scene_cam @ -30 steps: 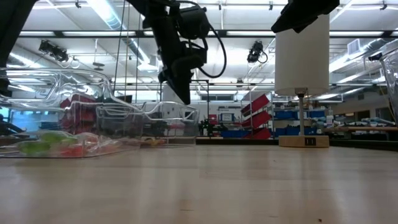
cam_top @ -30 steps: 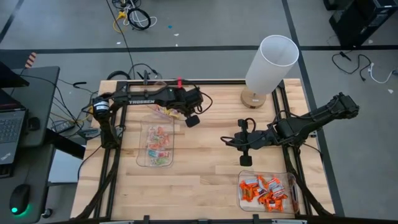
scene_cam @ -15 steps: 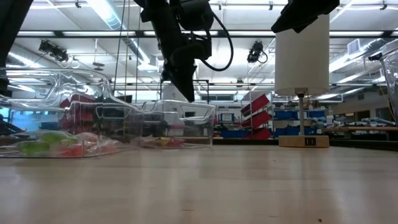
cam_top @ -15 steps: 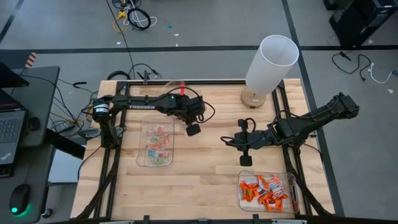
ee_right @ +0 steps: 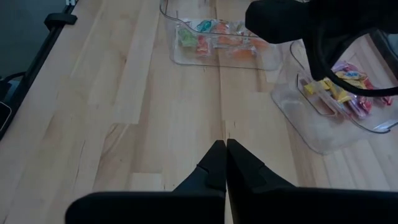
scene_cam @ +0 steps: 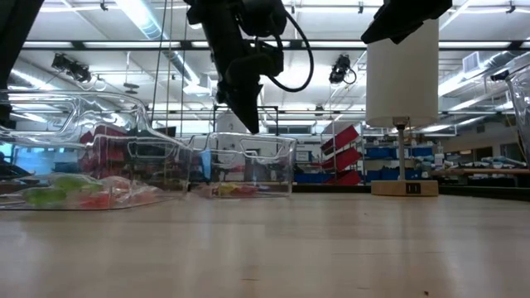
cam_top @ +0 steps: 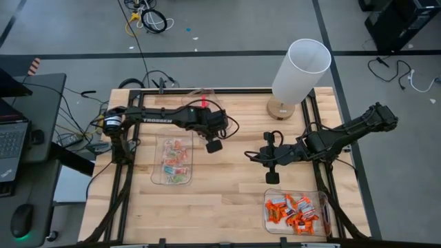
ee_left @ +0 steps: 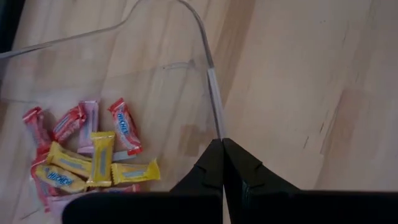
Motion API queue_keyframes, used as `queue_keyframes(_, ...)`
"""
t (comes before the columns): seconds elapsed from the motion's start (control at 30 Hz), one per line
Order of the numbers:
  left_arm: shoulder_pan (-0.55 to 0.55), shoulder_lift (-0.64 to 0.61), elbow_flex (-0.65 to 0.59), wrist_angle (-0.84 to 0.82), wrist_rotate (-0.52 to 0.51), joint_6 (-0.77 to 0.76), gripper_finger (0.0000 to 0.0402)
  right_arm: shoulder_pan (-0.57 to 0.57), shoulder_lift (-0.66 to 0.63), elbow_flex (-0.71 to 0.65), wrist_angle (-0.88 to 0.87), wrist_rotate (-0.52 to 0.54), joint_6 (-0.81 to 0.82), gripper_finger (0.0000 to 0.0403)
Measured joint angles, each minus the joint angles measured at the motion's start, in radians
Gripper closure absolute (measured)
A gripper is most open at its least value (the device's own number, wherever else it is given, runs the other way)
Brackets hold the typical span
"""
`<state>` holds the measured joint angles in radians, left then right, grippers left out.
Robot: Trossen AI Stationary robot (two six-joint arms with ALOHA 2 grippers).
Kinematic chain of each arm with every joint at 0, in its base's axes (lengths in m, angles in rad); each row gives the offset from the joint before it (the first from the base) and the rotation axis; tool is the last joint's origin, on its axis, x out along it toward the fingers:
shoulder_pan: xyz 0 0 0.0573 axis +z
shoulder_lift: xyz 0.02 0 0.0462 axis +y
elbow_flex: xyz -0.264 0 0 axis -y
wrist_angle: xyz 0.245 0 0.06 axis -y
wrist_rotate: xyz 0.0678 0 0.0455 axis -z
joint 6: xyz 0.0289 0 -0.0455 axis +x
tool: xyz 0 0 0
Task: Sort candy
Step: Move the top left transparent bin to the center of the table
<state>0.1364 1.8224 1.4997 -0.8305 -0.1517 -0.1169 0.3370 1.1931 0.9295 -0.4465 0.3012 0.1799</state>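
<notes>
From above, my left claw (cam_top: 214,145) has swung away from the far edge of the wooden bench (cam_top: 227,200) and now hangs closed just beside the clear plastic bin of pale green-and-red wrapped candy (cam_top: 175,160); the clear bin it holds by the rim, with pink and yellow wrapped candy (cam_top: 198,110), sits behind my arm. That reads to me as shifting that bin, with sorting nearly done. My right claw (cam_top: 272,177) waits closed at mid-bench, near the clear bin of bright orange wrapped candy (cam_top: 296,210). The low view shows the pink-and-yellow bin (scene_cam: 240,165) uncovered, resting flat on the bench. My left wrist view alone lets me count individual pink and yellow sweets (ee_left: 93,155) and shows shut fingers (ee_left: 208,168). My right wrist view shows no loose candy on the bench between the bins.
</notes>
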Motion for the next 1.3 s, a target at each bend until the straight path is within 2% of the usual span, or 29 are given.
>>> queue_keyframes(0.2, -0.001, 0.002, 0.054, -0.022, -0.067, 0.0, 0.0402, 0.0, 0.0, 0.0, 0.0, 0.0, 0.0, 0.0403)
queue_keyframes(0.3, 0.005, 0.002, 0.054, -0.025, -0.078, 0.005, 0.0402, 0.0, 0.0, 0.0, 0.0, 0.0, 0.0, 0.0403)
queue_keyframes(0.5, 0.02, 0.002, 0.031, -0.026, -0.175, -0.025, 0.0402, 0.0, 0.0, 0.0, 0.0, 0.0, -0.002, 0.0403)
queue_keyframes(0.87, 0.02, 0.0, -0.054, 0.046, -0.165, -0.061, 0.0402, 0.0, 0.0, 0.0, 0.001, 0.0, -0.007, 0.0403)
queue_keyframes(1.07, 0.006, 0.0, -0.065, 0.05, -0.098, -0.072, 0.0402, 0.0, 0.0, 0.0, 0.001, 0.0, -0.007, 0.0403)
queue_keyframes(1.3, -0.022, 0.0, -0.065, 0.05, -0.085, -0.075, 0.0402, 0.0, 0.0, 0.0, 0.001, 0.0, -0.008, 0.0403)
